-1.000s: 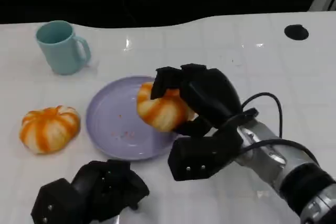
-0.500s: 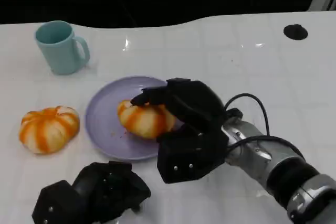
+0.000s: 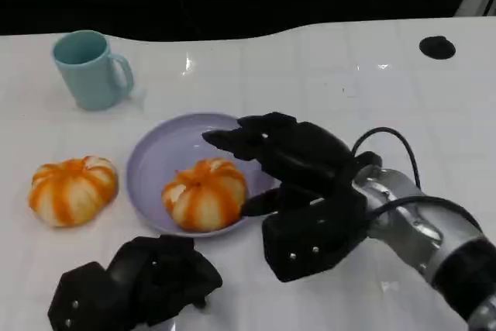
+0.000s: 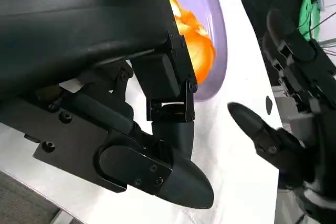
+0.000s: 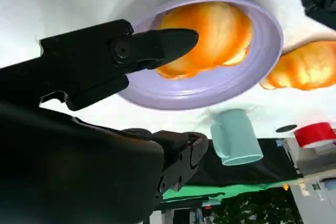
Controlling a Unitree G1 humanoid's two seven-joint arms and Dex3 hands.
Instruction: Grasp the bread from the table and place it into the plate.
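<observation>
Bread [image 3: 204, 194] on plate [image 3: 155, 162], beside open right hand [image 3: 291, 162].

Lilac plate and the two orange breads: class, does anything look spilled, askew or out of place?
Nothing stands out. One orange striped bread sits upright in the lilac plate; the other orange bread rests on the white table, beside the plate.

We see the right black hand [image 3: 291, 168] covering the right rim of the round lilac plate [image 3: 155, 162]. The left black hand [image 3: 136, 284] is cut off by the head picture's bottom edge, but we can tell its fingers are nearly closed.
</observation>
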